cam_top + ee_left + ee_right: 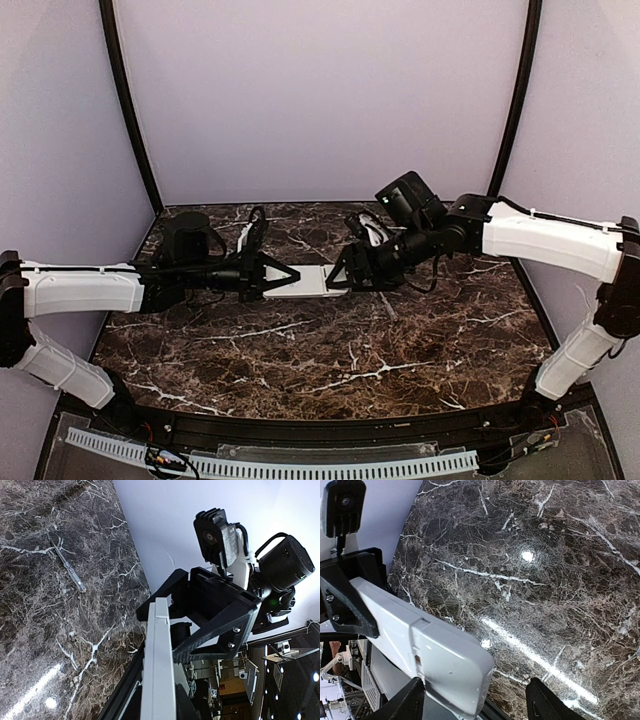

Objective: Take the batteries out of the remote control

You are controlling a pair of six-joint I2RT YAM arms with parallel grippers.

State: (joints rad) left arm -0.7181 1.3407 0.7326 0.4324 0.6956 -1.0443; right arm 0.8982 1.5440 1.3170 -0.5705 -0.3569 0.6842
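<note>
The remote control [305,282] is a slim white bar held level above the marble table [330,350], between the two grippers. My left gripper [283,278] is shut on its left end. In the left wrist view the remote [159,670] shows edge-on, running up from my left gripper [159,716]. My right gripper [342,279] is open, its fingers on either side of the remote's right end. In the right wrist view that end [435,655], with a seam across it, lies between the spread fingertips [407,702], close to the left one. No batteries show.
A thin screwdriver with a clear handle [67,565] lies on the table just right of centre, below the right gripper [387,305]. The table has a black rim and lilac walls on three sides.
</note>
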